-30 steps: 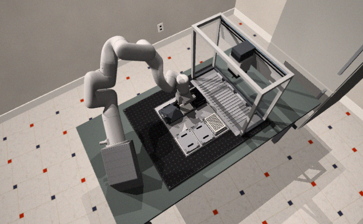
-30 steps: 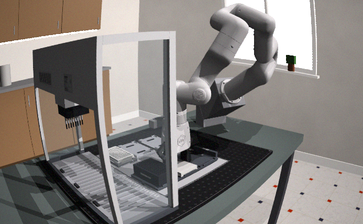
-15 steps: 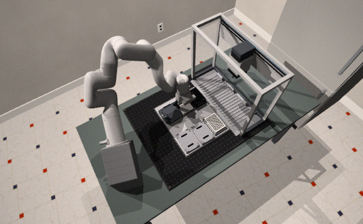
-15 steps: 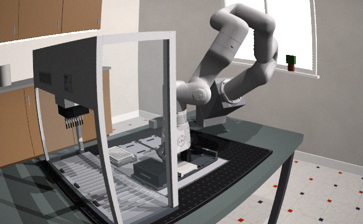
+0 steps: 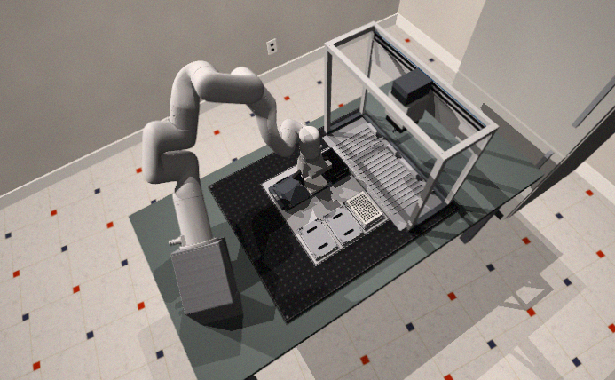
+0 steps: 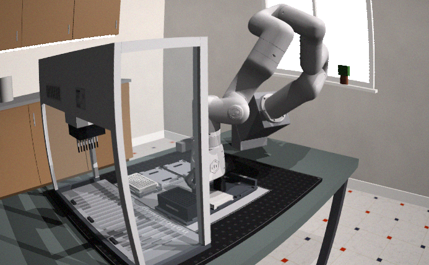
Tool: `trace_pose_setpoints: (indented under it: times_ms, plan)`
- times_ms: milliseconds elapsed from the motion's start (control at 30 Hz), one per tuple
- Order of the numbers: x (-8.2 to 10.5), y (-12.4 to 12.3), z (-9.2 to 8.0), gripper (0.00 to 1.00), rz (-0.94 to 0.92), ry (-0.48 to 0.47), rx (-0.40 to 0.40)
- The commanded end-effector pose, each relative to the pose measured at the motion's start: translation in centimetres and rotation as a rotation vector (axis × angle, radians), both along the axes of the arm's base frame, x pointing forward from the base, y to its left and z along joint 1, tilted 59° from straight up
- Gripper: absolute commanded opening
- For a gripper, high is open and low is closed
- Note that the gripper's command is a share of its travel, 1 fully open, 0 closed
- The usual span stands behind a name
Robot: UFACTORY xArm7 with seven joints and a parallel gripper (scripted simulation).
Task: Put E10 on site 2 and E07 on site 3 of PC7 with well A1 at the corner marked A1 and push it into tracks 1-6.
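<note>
1. Gripper [image 6: 218, 186]: pointing straight down over the middle of the carrier, fingers spread to their widest on either side of the white plate; it holds nothing.
2. E10 [image 6: 221, 199], white 384-well plate: lying on the middle site of the carrier, directly beneath the gripper. It looks level, but whether it is seated inside the locators, and where A1 points, is too small to tell.
3. E07 [image 5: 287, 191], dark deep-well block: standing on the carrier's end site, next to E10.
4. PC7 [image 6: 244, 184], dark plate carrier: lying on the pale apron [image 5: 330, 207] in front of the loading rails [image 5: 380, 165], wholly outside the tracks. Its other end site shows bare, presumably site 1.
5. E01 [image 5: 364, 207], white 96-well plate: in nest S3, nearest the rails in the row.
6. Nest S1 [image 5: 318, 241] and nest S2 [image 5: 344, 227]: both bare, slots showing.
7. Lamp behind the tracks: not discernible in either view.
8. Worktop [image 5: 253, 349]: carries the arm, the dark perforated board and the framed instrument [image 5: 434, 155].
9. Progress, as judged: both plates are loaded and E01 is in place. Remaining: lift the gripper away, straighten PC7 against tracks 1-6, push it in until the lamp lights, then let go.
</note>
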State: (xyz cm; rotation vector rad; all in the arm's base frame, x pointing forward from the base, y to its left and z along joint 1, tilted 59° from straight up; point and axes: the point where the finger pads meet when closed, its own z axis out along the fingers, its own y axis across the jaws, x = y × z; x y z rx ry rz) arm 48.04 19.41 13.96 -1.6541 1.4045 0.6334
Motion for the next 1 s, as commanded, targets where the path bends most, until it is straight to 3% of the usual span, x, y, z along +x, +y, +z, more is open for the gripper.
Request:
trace_pose_setpoints:
  times_ms: [0, 967]
  plan:
    - [0.1, -0.2, 0.0, 1.0, -0.004, -0.001, -0.001]
    - [-0.5, -3.7, 2.1, 1.0, -0.004, -0.001, 0.0]
